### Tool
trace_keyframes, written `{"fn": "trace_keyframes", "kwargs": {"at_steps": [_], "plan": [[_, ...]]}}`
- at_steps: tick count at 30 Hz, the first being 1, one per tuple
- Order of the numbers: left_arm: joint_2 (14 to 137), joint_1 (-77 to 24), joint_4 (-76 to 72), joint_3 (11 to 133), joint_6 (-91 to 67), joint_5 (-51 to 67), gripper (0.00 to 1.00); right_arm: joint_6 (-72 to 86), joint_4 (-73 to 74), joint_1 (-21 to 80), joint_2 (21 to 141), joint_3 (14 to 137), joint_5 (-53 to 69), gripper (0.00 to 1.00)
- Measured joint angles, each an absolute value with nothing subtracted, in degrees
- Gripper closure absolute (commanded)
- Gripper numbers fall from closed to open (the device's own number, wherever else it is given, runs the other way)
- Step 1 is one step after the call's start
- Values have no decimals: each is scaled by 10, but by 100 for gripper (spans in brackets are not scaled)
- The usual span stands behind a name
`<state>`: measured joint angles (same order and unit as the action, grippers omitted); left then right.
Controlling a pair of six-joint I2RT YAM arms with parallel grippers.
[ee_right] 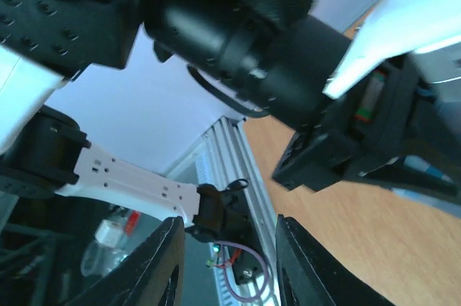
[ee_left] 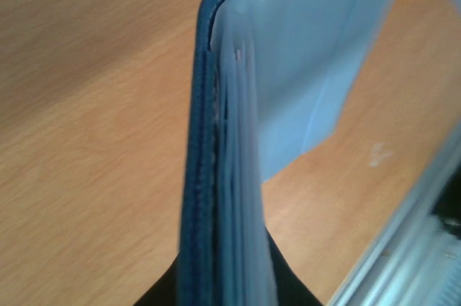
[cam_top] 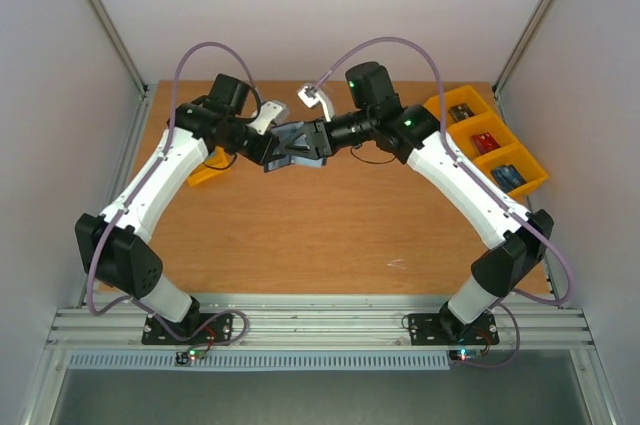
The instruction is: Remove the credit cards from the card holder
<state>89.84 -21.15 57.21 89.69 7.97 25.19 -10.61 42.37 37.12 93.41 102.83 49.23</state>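
Note:
The card holder [cam_top: 296, 141], a dark navy wallet, hangs above the table at mid-back, between my two grippers. My left gripper [cam_top: 272, 152] is shut on it. In the left wrist view the card holder's navy cover [ee_left: 198, 176] stands edge-on between my left gripper [ee_left: 227, 286], with pale blue translucent sleeves [ee_left: 317, 54] fanned to the right. No card shows clearly in the sleeves. My right gripper [cam_top: 322, 137] is at the wallet's right side. In the right wrist view my right gripper [ee_right: 227, 263] is open with nothing between its fingers [ee_right: 155, 263].
A yellow bin [cam_top: 487, 141] at the back right holds small flat dark, red and blue items in three compartments. Another yellow bin [cam_top: 203, 173] sits partly under the left arm. Metal frame rails run along the near table edge [cam_top: 320, 320].

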Motion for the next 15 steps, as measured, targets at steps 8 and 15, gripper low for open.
{"fn": "trace_keyframes", "kwargs": {"at_steps": [8,15], "plan": [[898,-180,571,902,43,490,100,4,262,316,928,913,536,72],[898,-169,582,906,46,614,100,-1,269,304,911,905,527,74]]}}
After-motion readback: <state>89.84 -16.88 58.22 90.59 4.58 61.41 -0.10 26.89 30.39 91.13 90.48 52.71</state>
